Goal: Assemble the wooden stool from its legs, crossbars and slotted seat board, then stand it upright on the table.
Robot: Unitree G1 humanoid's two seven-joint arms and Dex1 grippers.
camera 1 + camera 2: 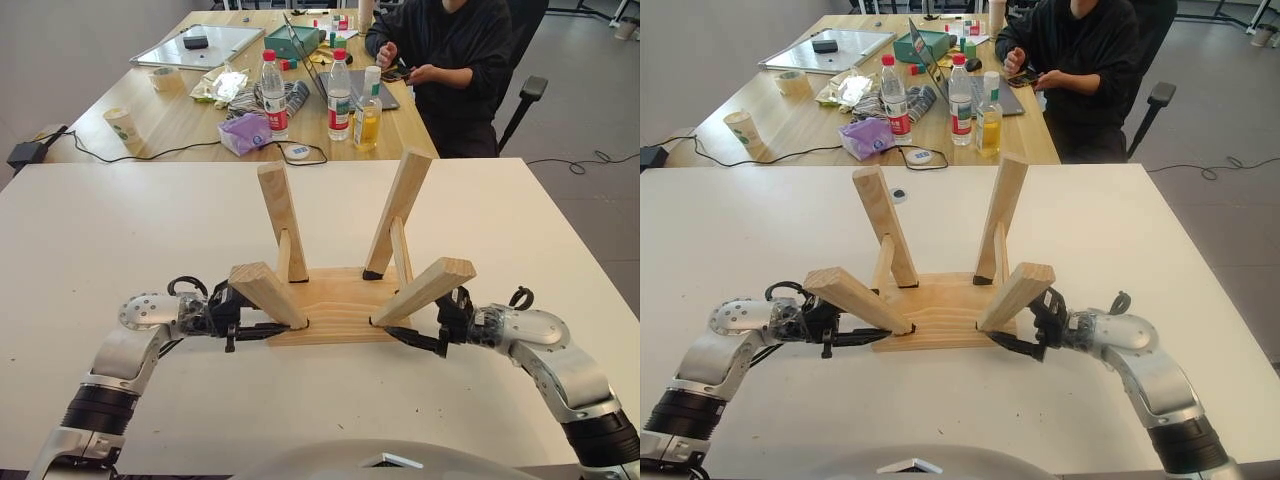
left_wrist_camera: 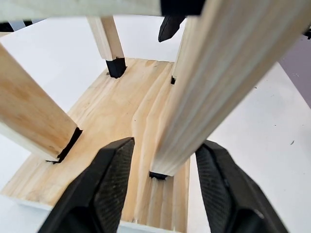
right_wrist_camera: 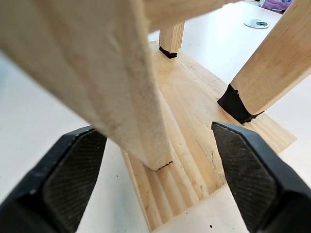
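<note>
The wooden stool lies upside down on the white table, its slotted seat board [image 1: 335, 305] flat and all of its legs pointing up and splayed outward. The near left leg [image 1: 268, 293] and near right leg [image 1: 425, 290] lean toward me; the far legs [image 1: 283, 220] stand behind, with short crossbars [image 1: 400, 250] low beside them. My left gripper [image 1: 268, 328] is open, its black pads [image 2: 104, 184] either side of the near left leg's base [image 2: 167, 160]. My right gripper [image 1: 405, 338] is open too, its pads [image 3: 248, 170] straddling the near right leg's base [image 3: 146, 145].
Behind the white table stands a wooden table [image 1: 180, 120] with bottles [image 1: 272, 92], a paper cup [image 1: 121, 125], a cable and a laptop; a person sits at it. A small white disc [image 1: 899, 194] lies just beyond the stool. Bare tabletop [image 1: 100, 230] stretches left and right.
</note>
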